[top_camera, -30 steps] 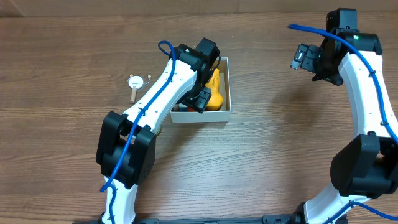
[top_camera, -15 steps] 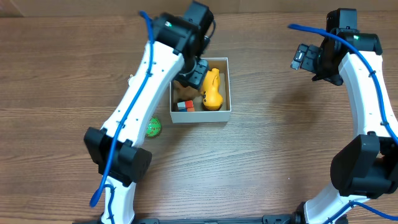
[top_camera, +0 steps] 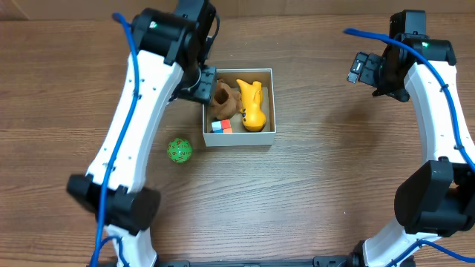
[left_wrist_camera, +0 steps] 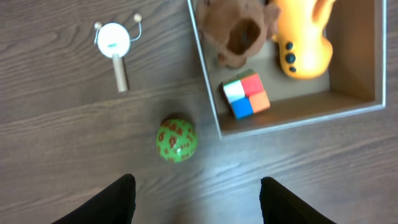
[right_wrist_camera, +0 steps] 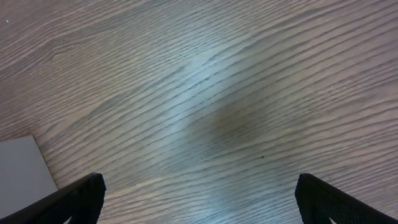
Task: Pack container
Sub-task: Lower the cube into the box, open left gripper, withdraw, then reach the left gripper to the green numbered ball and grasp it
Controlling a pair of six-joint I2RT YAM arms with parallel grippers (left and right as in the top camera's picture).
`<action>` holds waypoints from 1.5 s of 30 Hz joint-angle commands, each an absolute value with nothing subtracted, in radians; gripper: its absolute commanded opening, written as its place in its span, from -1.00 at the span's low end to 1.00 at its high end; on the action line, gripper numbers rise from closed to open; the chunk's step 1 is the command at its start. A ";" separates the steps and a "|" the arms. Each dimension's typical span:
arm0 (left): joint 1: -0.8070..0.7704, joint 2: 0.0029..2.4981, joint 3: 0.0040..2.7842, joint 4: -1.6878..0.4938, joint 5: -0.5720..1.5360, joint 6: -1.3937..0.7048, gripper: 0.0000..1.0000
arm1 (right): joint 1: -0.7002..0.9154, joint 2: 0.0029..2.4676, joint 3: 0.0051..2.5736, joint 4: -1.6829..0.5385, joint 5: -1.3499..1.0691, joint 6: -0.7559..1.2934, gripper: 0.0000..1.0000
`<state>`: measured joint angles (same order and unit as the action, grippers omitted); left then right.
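The container point(top_camera: 274, 101) is a square white-walled box with a brown inside, at the table's middle back. It holds a brown plush toy point(top_camera: 221, 101), a yellow toy point(top_camera: 252, 108) and a small multicoloured cube point(top_camera: 220, 127). The left wrist view shows the container point(left_wrist_camera: 208, 87) with the same plush point(left_wrist_camera: 239, 34), yellow toy point(left_wrist_camera: 303, 43) and cube point(left_wrist_camera: 246, 95). My left gripper point(top_camera: 194, 80) is open and empty, high beside the box's left wall; its fingers point(left_wrist_camera: 197, 185) frame bare wood. My right gripper point(top_camera: 361, 69) is open and empty, far right of the box, over bare table point(right_wrist_camera: 199, 186).
A green ball point(top_camera: 179, 150) lies on the table left of the box's front corner, also in the left wrist view point(left_wrist_camera: 176, 139). A small white round toy with a wooden handle point(left_wrist_camera: 114, 43) lies further left; my left arm hides it from overhead. A white corner point(right_wrist_camera: 22, 169) shows at the right wrist view's left edge.
My left arm has swung up and to the left, off the box. The toys inside and the green ball have come into view. The right arm has not moved.
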<state>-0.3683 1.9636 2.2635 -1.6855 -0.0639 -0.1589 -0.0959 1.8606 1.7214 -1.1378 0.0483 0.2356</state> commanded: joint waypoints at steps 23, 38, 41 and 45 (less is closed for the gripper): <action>-0.278 1.381 1.044 -0.990 -0.140 -0.229 0.64 | -0.094 1.829 1.742 -1.132 0.043 0.240 1.00; -0.189 1.578 1.033 -0.800 0.028 -0.022 0.92 | -0.094 1.829 1.742 -1.132 0.043 0.240 1.00; -0.189 1.637 1.033 -0.788 0.027 -0.017 0.93 | -0.094 1.829 1.742 -1.132 0.043 0.240 1.00; -0.189 1.687 1.033 -0.781 0.027 -0.002 0.77 | -0.094 1.829 1.742 -1.132 0.043 0.240 1.00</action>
<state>-0.1936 1.6569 1.0363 -0.7853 0.0044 -0.0410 -0.0959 1.8606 1.7214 -1.1370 0.0479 0.2356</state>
